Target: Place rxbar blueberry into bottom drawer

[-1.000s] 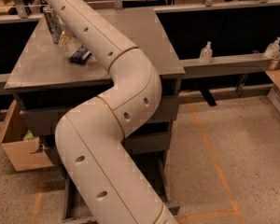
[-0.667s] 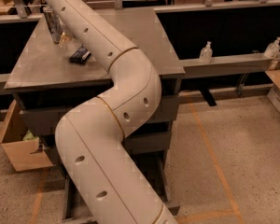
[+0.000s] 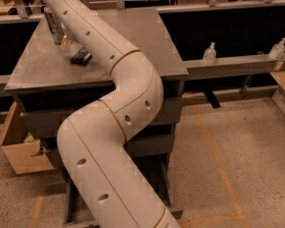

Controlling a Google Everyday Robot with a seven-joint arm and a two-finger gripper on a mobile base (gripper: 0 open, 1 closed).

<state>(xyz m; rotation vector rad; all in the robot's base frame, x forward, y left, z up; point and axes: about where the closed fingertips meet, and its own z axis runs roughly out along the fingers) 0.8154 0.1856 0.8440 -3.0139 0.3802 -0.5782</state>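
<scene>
Dark flat rxbar blueberry (image 3: 80, 56) lies on cabinet top (image 3: 147, 42); hand unseen.

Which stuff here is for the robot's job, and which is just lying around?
For the job:
rxbar blueberry on the cabinet top
bottom drawer, pulled out
gripper, hidden behind the arm

Lying about:
silver can
two pump bottles
cardboard box

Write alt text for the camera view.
A white robot arm stretches across a grey cabinet; its gripper is hidden behind the arm. The rxbar blueberry lies on the cabinet top near a can, the bottom drawer open below.
</scene>
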